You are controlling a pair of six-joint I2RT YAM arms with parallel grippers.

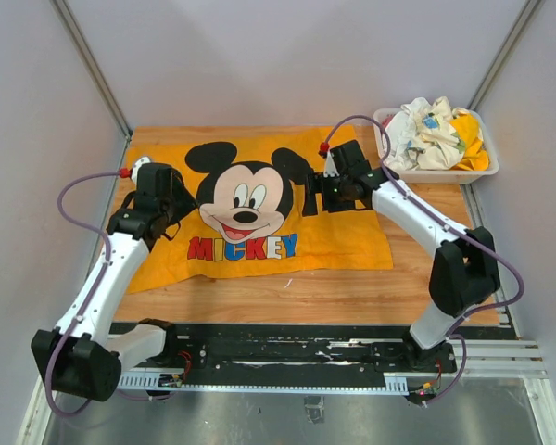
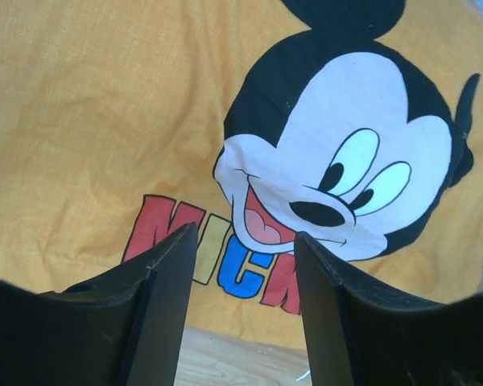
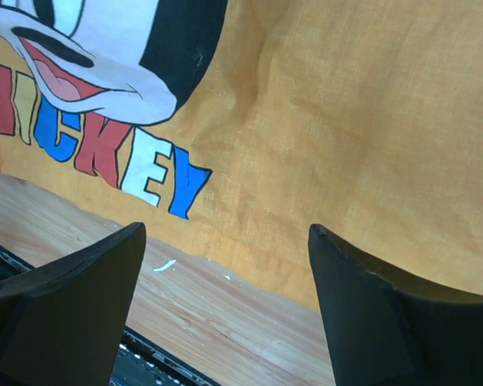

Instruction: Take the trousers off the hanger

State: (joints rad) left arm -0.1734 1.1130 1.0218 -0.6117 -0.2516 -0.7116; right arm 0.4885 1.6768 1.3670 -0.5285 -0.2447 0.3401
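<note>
An orange cloth (image 1: 343, 227) printed with Mickey Mouse and the word MICKEY lies flat on the wooden table; it also shows in the left wrist view (image 2: 97, 121) and the right wrist view (image 3: 362, 129). I see no hanger, and I cannot pick out trousers anywhere. My left gripper (image 1: 176, 216) hovers over the cloth's left side, open and empty (image 2: 245, 235). My right gripper (image 1: 317, 197) hovers over the cloth's right part near Mickey's ear, open and empty (image 3: 225, 229).
A white basket (image 1: 487, 171) at the back right holds crumpled white and yellow clothes (image 1: 435, 134). Bare wooden table (image 1: 306, 287) runs along the cloth's near edge, with small white scraps (image 3: 164, 264). A black rail (image 1: 287, 357) lines the front. Walls close in on both sides.
</note>
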